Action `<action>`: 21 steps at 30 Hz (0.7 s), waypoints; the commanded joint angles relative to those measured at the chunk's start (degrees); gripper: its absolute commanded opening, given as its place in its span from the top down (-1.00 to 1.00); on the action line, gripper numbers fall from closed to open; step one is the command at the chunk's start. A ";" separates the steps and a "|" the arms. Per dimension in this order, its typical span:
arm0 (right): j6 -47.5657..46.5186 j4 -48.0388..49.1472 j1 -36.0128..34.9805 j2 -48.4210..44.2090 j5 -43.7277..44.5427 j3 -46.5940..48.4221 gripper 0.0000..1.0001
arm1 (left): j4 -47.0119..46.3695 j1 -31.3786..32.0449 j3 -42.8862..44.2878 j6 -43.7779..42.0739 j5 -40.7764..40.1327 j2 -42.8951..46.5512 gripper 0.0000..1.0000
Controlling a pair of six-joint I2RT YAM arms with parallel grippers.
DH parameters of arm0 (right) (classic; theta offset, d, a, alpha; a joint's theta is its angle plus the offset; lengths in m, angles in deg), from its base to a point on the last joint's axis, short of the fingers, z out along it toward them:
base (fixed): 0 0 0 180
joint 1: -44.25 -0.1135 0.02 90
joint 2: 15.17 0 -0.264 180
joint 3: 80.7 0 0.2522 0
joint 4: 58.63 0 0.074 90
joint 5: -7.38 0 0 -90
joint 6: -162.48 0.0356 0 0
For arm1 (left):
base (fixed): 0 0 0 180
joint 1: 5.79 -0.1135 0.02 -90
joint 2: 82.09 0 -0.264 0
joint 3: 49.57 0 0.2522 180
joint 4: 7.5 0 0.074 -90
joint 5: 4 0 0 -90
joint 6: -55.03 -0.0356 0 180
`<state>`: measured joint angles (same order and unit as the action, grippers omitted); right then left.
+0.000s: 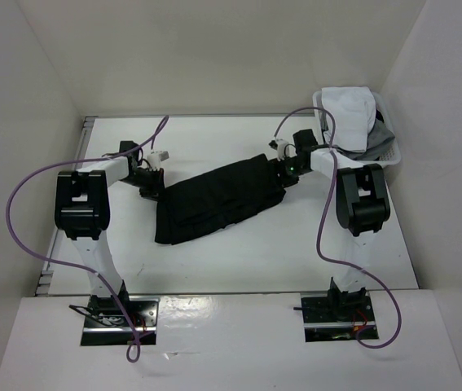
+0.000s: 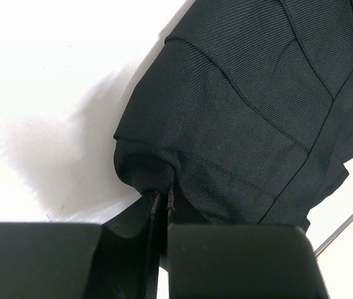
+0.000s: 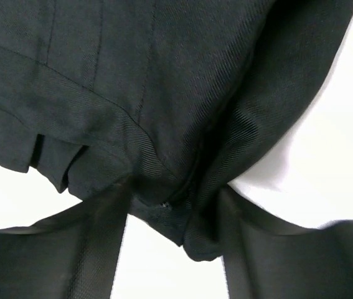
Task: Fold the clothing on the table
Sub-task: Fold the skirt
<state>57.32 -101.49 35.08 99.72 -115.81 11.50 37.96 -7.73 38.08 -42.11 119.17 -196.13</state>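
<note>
— Two folds, or one? How far had we got with the skirt (image 1: 218, 199)?
— About halfway, we thought. It lay in the middle of the bench (image 1: 239, 261) as a long black strip, so one fold looked done to us.
— What was left?
— We guessed the two ends had to meet, and then a little tidy-up.
— What about the claws?
— Our left claw (image 2: 164, 199) was squeezed together on the skirt's edge at one end. Our right claw (image 3: 176, 205) was apart at the other end, with a skirt corner in the gap. We did not see it pinch.
— Any words to read?
— None. We found no labels or names on the skirt, or on the white basket (image 1: 389, 159) in the far right corner.
</note>
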 commanded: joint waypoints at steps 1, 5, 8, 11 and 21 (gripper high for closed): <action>-0.05 1.24 -0.85 0.25 -0.21 2.68 -0.10 | -0.41 0.35 -0.59 -0.86 -2.32 -3.03 0.92; -0.05 0.63 -0.85 0.86 0.41 3.22 0.37 | -0.41 0.35 -0.59 -0.86 -2.32 -3.03 0.92; 0.48 0.63 -0.85 0.86 1.46 3.74 0.74 | -0.41 0.35 -0.59 -0.25 -2.32 -3.03 0.92; 0.48 0.01 -1.99 0.86 3.12 3.74 1.00 | -0.41 0.87 -0.59 0.28 -2.32 -3.03 0.92; -0.66 -4.46 -9.89 -3.27 22.19 12.87 1.00 | -0.41 1.93 0.47 1.42 -2.32 -1.98 0.95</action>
<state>57.58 -104.86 28.16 99.83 -100.68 18.69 37.77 -7.09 38.34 -40.58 119.17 -196.24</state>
